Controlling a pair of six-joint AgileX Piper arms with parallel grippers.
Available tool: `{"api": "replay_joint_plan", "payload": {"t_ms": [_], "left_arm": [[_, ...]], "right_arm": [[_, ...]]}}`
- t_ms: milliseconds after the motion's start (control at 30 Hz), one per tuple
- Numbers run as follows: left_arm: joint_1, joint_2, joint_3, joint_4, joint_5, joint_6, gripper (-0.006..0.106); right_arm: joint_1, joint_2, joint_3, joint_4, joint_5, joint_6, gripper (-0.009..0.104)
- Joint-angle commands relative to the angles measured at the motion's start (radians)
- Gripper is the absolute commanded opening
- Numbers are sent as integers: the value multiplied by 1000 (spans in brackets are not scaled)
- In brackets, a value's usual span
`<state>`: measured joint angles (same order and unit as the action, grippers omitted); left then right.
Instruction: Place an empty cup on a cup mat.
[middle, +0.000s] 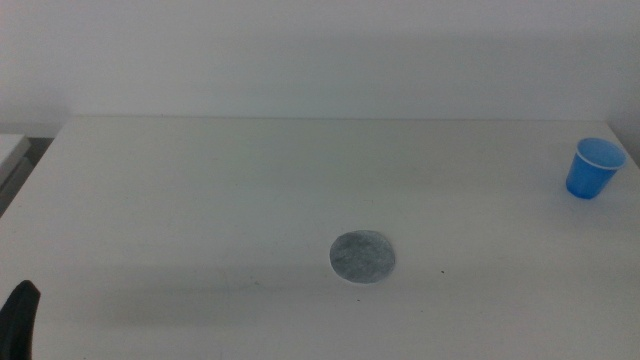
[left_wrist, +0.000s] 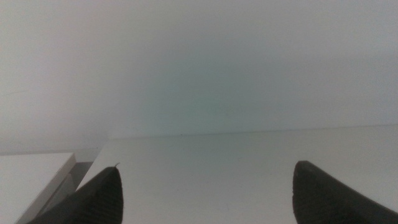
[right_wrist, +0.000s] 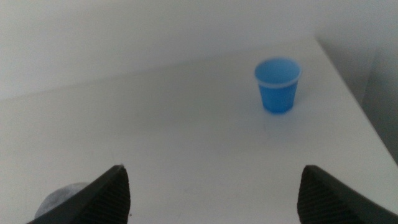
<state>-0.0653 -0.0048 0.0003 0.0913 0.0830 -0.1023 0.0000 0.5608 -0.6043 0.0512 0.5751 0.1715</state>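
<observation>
The cup (middle: 596, 168) stands upright on the white counter (middle: 250, 190), close to the right edge and toward the far right corner, its open mouth up and its blue inside showing nothing in it. The cup mat (middle: 362, 257) lies flat well apart from it, roughly midway between the left and right edges and nearer the front edge than the back one, with nothing resting on it. The left gripper (left_wrist: 205, 193) waits well above the counter near the front left corner, only a dark tip of it showing in the middle view; its jaws stand wide apart with bare counter between them, holding nothing. The right gripper (right_wrist: 214, 193) hangs above the counter, out of the middle view, facing the cup from a distance; its jaws are likewise spread wide and hold nothing. From its wrist camera the edge of the mat peeks out beside one jaw, and the cup sits well beyond, near the counter's corner.
</observation>
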Motion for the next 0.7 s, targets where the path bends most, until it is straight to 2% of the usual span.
{"api": "replay_joint_plan", "payload": {"t_ms": [0,200,433,667], "left_arm": [[-3,5,0,-2,-12,-2,94],[-3,5,0,-2,-12,-2,94],[-3,5,0,-2,-12,-2,94],[-3,5,0,-2,-12,-2,94]], "right_arm": [[2,89,-84,0,83,15,92],[2,316,-287,0,219,15,92],[0,564,-509,29,344,9,92],[-63,876,-861,10,578,-15,92]]}}
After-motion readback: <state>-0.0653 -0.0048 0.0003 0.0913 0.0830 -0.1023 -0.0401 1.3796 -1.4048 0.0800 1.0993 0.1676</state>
